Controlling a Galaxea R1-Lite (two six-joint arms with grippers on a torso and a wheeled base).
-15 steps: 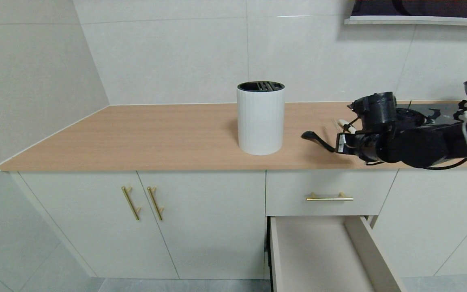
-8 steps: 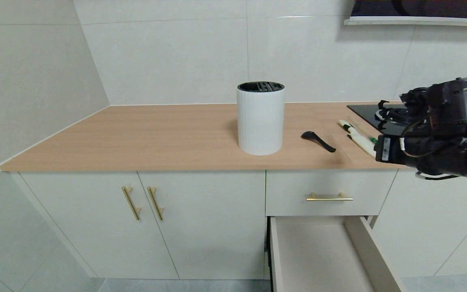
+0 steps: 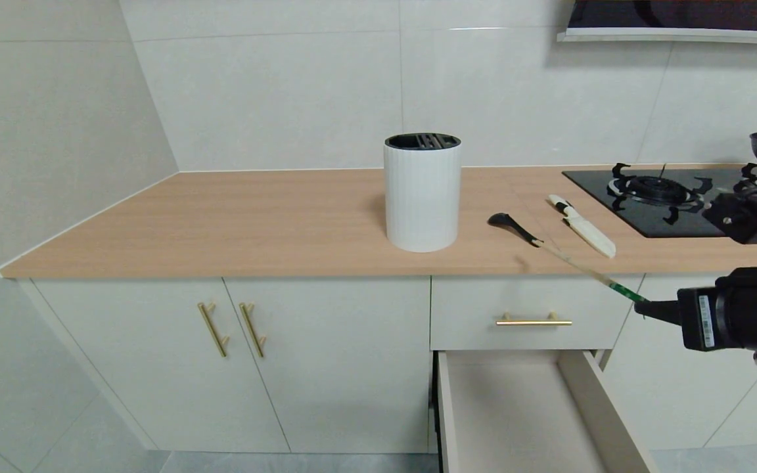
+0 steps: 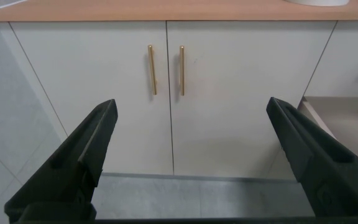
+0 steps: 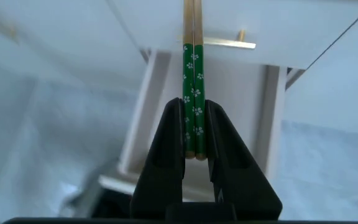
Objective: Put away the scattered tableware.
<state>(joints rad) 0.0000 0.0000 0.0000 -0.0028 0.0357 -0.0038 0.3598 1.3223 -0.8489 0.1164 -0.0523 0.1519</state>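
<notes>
Found right gripper (image 3: 648, 307) pinching the green ends of a pair of chopsticks (image 3: 582, 266), held out in front of the counter (image 3: 221, 223) edge, above the right side of the open drawer (image 3: 516, 407). Noted chopstick tips lining up with the handle end of the black spoon (image 3: 515, 228) in the head view; contact possible, not confirmable. Recorded spoon and white-handled knife (image 3: 582, 225) lying on the counter between the white holder (image 3: 422, 194) and the hob (image 3: 661, 190). Found left gripper (image 4: 191, 112) spread wide, set low, facing the cupboard doors (image 4: 229, 93).
</notes>
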